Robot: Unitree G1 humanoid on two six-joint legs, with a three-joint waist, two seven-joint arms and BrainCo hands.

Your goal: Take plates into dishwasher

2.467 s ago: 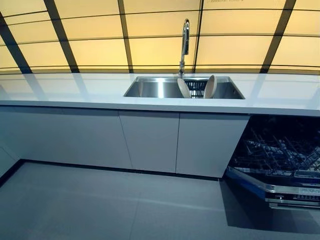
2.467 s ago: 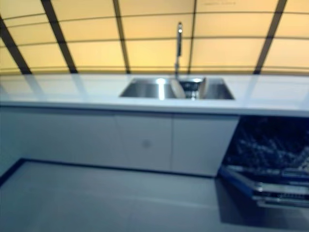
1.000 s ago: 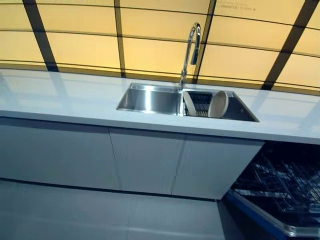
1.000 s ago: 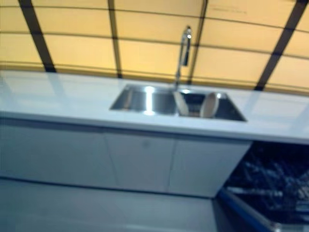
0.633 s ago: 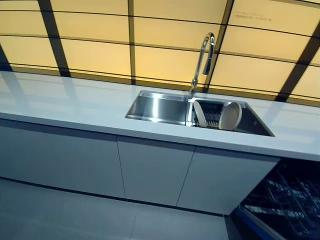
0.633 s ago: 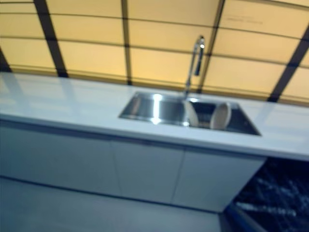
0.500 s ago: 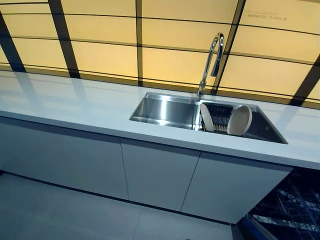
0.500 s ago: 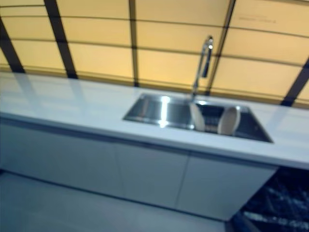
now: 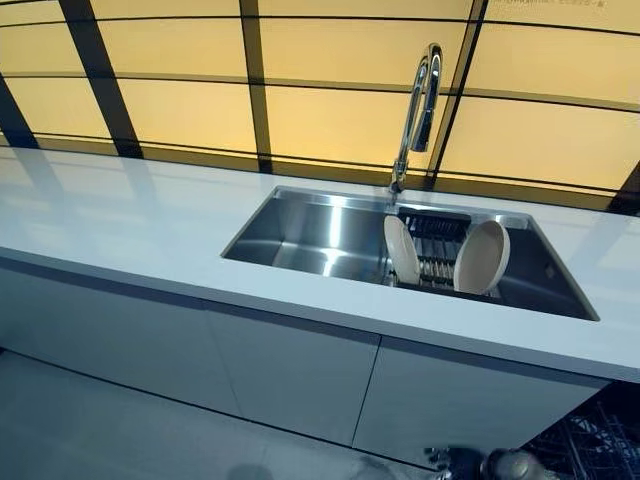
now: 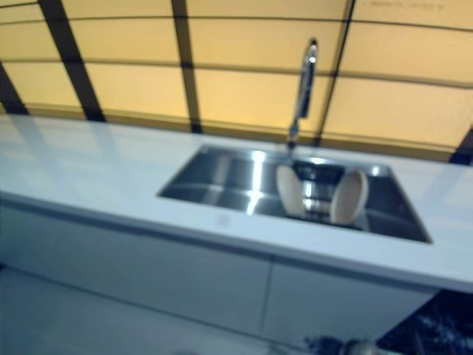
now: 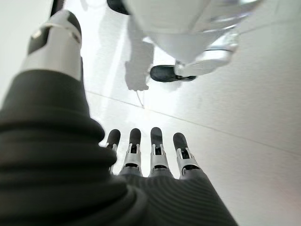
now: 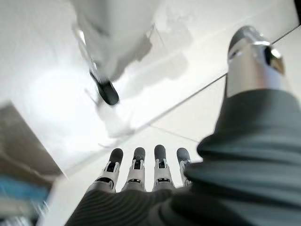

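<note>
Two beige plates stand on edge in a dark dish rack (image 9: 436, 262) in the right half of the steel sink (image 9: 300, 235): one plate (image 9: 401, 250) at the rack's left, the other plate (image 9: 481, 257) at its right. Only a corner of the open dishwasher's rack (image 9: 600, 452) shows, below the counter at the lower right. My left hand (image 11: 156, 150) hangs over the pale floor with straight fingers and holds nothing. My right hand (image 12: 159, 165) hangs the same way, fingers straight and empty. Both hands are far from the plates.
A tall chrome faucet (image 9: 418, 100) rises behind the sink. The long white counter (image 9: 120, 215) runs left and right, with grey cabinet doors (image 9: 280, 370) under it. Yellow wall panels with dark strips stand behind.
The camera has come closer to the counter, so the sink and plates look larger and the dishwasher has slid almost out of view. The plates have not moved.
</note>
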